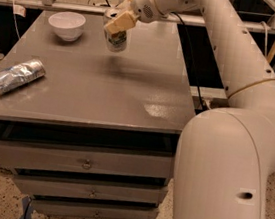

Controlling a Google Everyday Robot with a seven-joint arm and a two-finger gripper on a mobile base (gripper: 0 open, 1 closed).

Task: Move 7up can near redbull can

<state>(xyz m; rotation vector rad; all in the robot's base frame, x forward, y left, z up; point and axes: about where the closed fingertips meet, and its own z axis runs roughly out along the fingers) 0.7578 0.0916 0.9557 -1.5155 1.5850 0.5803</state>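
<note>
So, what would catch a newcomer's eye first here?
The huge white robot arm fills the right side and stretches across to the far edge of the grey table, where its hand grips the 7up can, seemingly just off the surface. Next, the crinkled silver-blue redbull can lies on its side near the table's front left edge, with a white bowl at the far left.
</note>
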